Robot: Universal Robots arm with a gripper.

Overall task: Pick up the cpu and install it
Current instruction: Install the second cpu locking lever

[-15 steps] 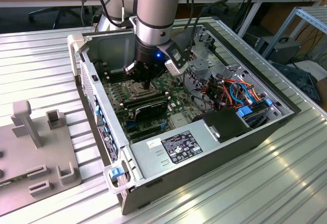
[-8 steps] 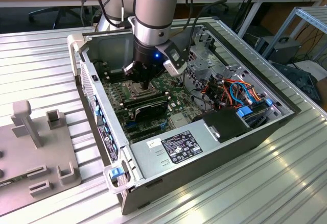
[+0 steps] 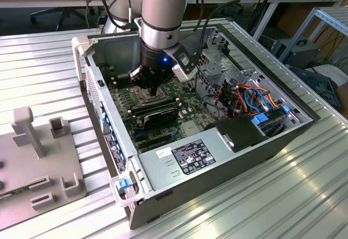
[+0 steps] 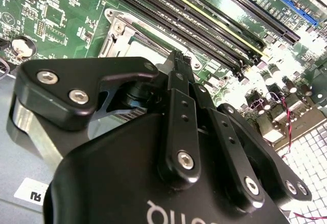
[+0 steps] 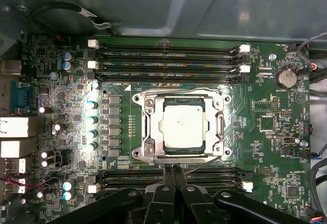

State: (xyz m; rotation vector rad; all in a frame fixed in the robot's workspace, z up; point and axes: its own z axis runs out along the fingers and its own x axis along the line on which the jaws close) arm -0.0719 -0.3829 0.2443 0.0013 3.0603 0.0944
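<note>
The cpu (image 5: 184,126), a square silver chip, lies flat in the metal-framed socket (image 5: 144,101) at the middle of the green motherboard (image 5: 265,147). In the first wrist view my gripper (image 5: 171,170) hovers just off one edge of the socket, its two black fingers pressed together with nothing between them. In the second wrist view the gripper (image 4: 177,56) points at the socket (image 4: 118,34), and a pale strip of the cpu (image 4: 147,44) shows beyond its linkage. In the exterior view the gripper (image 3: 154,90) reaches down into the open computer case (image 3: 228,168).
Memory slots (image 5: 168,59) run along both sides of the socket. Capacitors (image 5: 91,119) stand beside it. Coloured cables (image 3: 247,98) and a black drive box (image 3: 239,131) fill the case toward the exterior view's right. A grey fixture block (image 3: 38,157) sits on the ribbed metal table (image 3: 261,201).
</note>
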